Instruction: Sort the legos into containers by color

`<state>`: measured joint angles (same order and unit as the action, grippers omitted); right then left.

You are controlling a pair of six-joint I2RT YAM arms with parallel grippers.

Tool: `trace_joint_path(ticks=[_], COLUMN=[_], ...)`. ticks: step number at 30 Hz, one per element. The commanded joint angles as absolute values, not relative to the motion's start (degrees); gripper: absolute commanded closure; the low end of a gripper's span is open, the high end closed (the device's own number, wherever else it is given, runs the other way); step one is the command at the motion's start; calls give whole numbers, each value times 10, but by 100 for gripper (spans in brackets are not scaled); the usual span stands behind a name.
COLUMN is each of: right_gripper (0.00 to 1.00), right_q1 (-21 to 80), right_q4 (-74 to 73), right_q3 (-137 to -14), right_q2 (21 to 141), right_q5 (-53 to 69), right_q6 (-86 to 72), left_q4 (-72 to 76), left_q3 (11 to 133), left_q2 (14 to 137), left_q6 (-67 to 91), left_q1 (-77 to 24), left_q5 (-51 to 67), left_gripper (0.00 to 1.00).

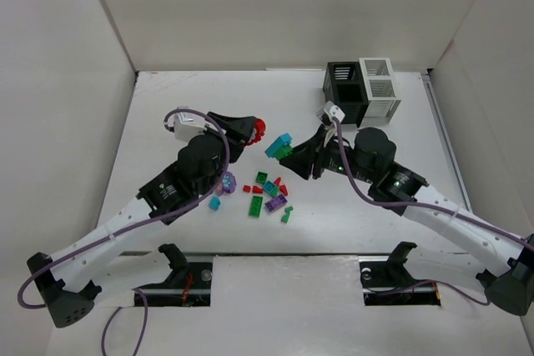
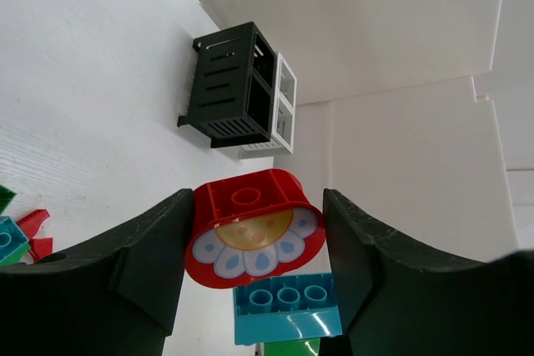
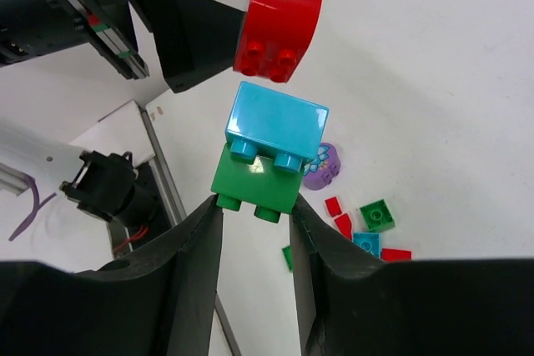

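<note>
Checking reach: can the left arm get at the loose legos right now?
Probably not yet: the left gripper is shut on a red brick; the legos themselves lie close beside that arm.

Brightness: bright and even in all three views; the white table (image 1: pixel 275 97) and the white walls (image 1: pixel 275 14) come close to washing out.
Light source: diffuse, from overhead.
Shadows: soft and pale, at the table's middle.
Glare: white streaks on the glossy red rounded plastic brick (image 3: pixel 279 18) and the cyan studded plastic brick (image 3: pixel 275 122).
Focus: both bricks sharp; the dark fingers (image 2: pixel 125 281) of the left end effector (image 2: pixel 254 243) look soft at the bottom edge.
Distortion: straight edges stay straight in the overhead view.
</note>
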<state>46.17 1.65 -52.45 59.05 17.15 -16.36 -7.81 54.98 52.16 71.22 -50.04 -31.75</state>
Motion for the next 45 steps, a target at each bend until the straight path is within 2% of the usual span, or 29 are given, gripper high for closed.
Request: trace_joint_path(ticks=[1, 7, 10, 14, 17, 21, 22, 26, 27, 32, 36, 40, 45], right_gripper=[90, 90, 90, 90, 91, 91, 91, 91, 91, 91, 91, 91, 91], right_q1=[464, 464, 464, 441, 403, 341, 328, 257, 247, 200, 183, 167, 167], right_q4=[29, 8, -23, -116, -160, -220, -227, -241, -246, -251, -234, -234, -239], right_q3=[-515, -515, -526, -548, -562, -577, -577, -577, -577, -577, -570, -564, -559], right_q2=[577, 572, 561, 529, 506, 476, 476, 462, 462, 457, 445, 439, 434], right_q5=[185, 156, 72, -101, -166, -228, -242, -252, -257, -258, -225, -212, -200], right_q6=[-168, -168, -174, -214, -241, -286, -293, -316, -316, -335, -340, -345, -345], left_q4=[-77, -61, -54, -27, 7, 33, 27, 17, 8, 9, 111, 157, 210], left_q3=[547, 547, 562, 604, 653, 777, 847, 1026, 1064, 1282, 1335, 1405, 1413], left_q2=[507, 513, 553, 631, 713, 852, 885, 1042, 1101, 1247, 1328, 1406, 1447], left_q6=[713, 695, 672, 621, 578, 477, 467, 397, 381, 333, 304, 310, 322], left_q1=[-499, -499, -499, -470, -436, -431, -425, -418, -418, -413, -413, -408, -408], left_q5=[-347, -342, -342, -313, -238, -190, -159, -71, -63, 30, 89, 76, 46], left_gripper=[62, 62, 62, 60, 60, 60, 60, 60, 63, 61, 58, 60, 60])
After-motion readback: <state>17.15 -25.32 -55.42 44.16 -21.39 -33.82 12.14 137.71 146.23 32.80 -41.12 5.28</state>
